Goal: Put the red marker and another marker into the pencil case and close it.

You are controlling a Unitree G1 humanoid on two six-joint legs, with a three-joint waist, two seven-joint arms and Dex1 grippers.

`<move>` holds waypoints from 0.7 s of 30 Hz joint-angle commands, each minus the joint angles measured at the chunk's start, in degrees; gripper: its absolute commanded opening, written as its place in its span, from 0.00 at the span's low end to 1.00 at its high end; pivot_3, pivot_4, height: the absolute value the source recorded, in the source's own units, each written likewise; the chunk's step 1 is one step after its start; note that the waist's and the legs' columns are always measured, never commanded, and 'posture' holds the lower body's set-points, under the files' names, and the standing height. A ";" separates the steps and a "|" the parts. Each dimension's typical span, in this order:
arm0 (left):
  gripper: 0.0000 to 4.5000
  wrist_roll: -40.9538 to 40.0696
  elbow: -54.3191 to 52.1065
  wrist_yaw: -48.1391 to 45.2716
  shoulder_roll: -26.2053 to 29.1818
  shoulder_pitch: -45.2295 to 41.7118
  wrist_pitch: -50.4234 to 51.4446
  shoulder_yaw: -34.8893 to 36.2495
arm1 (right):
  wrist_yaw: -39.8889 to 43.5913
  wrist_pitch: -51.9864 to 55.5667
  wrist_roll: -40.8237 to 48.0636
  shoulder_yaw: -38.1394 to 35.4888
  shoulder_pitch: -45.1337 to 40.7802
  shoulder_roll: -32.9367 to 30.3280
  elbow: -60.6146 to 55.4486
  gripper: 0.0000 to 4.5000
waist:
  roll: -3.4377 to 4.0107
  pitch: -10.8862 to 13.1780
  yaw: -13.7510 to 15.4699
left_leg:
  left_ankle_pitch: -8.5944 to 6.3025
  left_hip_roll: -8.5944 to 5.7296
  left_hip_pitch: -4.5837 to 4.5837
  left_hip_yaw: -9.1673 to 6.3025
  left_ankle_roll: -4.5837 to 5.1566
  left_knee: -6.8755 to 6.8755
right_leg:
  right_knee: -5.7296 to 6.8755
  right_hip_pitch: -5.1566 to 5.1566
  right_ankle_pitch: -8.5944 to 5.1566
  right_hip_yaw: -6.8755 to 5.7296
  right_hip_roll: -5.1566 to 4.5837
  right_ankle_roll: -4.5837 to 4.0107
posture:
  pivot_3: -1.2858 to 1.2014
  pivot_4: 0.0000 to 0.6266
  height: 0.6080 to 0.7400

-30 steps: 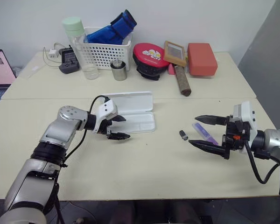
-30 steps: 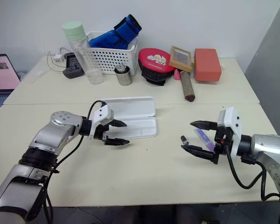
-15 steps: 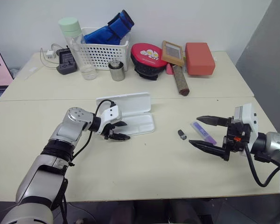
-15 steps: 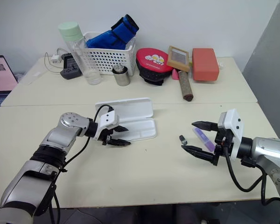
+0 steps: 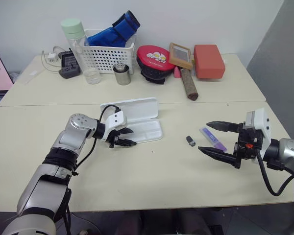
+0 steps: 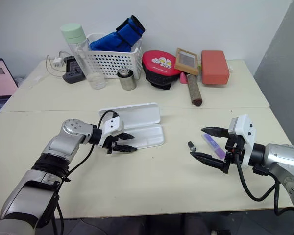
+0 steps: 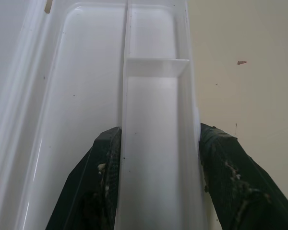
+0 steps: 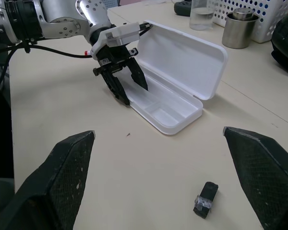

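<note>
While left gripper (image 5: 125,137) jaws pinch pencil case (image 5: 146,129) rim, right gripper (image 5: 216,140) jaws spread.

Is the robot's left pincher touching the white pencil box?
Touching. In the left wrist view, the left gripper straddles the pencil case tray's narrow compartment, both fingers pressed against its walls.

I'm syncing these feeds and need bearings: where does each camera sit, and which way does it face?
Eye views: on the head, facing forward and down over the table; both arms show.
Left wrist view: along the left end effector, its fingers straddling the front wall of the open pencil case.
Right wrist view: between the open right end effector fingers, toward the case; the left arm shows.
All views share the case.
</note>
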 commanded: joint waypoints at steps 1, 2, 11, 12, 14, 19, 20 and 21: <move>0.46 0.67 -2.97 0.04 0.82 0.41 -1.39 0.88 | 0.22 -0.47 1.26 -1.57 -0.52 -0.54 -1.82 1.00 | 0.00 0.00 0.00 | 0.00 0.00 0.00 -0.01 0.00 0.00 | 0.00 0.00 0.00 0.00 0.00 0.00 | 0.52 0.24 1.00; 0.46 0.31 -4.95 -0.79 1.20 0.90 -1.19 0.72 | 0.24 -0.42 1.45 -1.89 -0.34 -0.65 -1.97 1.00 | 0.00 0.00 0.00 | 0.00 0.00 0.00 -0.01 0.00 0.00 | 0.00 0.00 0.00 0.00 0.00 0.00 | 0.52 0.24 1.00; 0.46 -1.30 -20.50 -5.02 4.06 7.37 3.14 -0.25 | 0.09 -0.35 2.51 -3.74 2.18 -1.25 -3.76 1.00 | 0.00 0.00 -0.02 | 0.00 0.02 -0.02 -0.12 0.00 0.00 | -0.01 -0.01 0.00 0.02 0.00 0.00 | 0.52 0.24 1.00; 0.46 -1.57 -23.23 -5.23 4.44 8.69 4.42 -0.45 | -0.08 -0.31 2.63 -4.03 2.71 -1.25 -4.18 1.00 | 0.00 0.00 -0.02 | 0.00 0.02 -0.02 -0.12 0.00 0.00 | -0.01 -0.01 0.01 0.03 0.00 0.00 | 0.52 0.24 1.00; 0.46 -1.79 -26.51 -5.44 4.89 10.30 6.07 -0.53 | -0.32 -0.25 2.78 -4.36 3.32 -1.26 -4.70 1.00 | 0.00 0.00 -0.03 | 0.00 0.02 -0.02 -0.12 0.00 0.00 | -0.02 -0.01 0.00 0.04 0.00 0.00 | 0.52 0.24 1.00; 0.46 -2.60 -31.01 -5.18 5.47 13.07 9.11 -0.03 | -0.94 0.05 3.25 -4.82 4.14 -0.98 -5.66 1.00 | 0.00 0.00 -0.01 | 0.00 0.03 -0.01 -0.13 0.00 0.00 | 0.00 0.00 0.00 0.03 0.01 0.00 | 0.52 0.24 1.00; 0.46 -2.84 -32.19 -4.94 5.43 13.88 9.91 -0.23 | -0.83 0.04 3.25 -4.82 4.79 -1.00 -5.83 1.00 | 0.00 0.00 -0.01 | 0.00 0.03 -0.01 -0.11 0.00 0.00 | -0.01 0.01 0.00 0.03 0.01 0.00 | 0.52 0.24 1.00; 0.46 -3.03 -33.09 -4.79 5.43 14.47 10.54 -0.41 | -0.75 0.01 3.27 -4.82 5.28 -1.05 -5.95 1.00 | 0.00 0.00 -0.02 | 0.00 0.03 -0.01 -0.11 0.00 0.00 | -0.01 0.01 0.00 0.03 0.01 0.00 | 0.52 0.24 1.00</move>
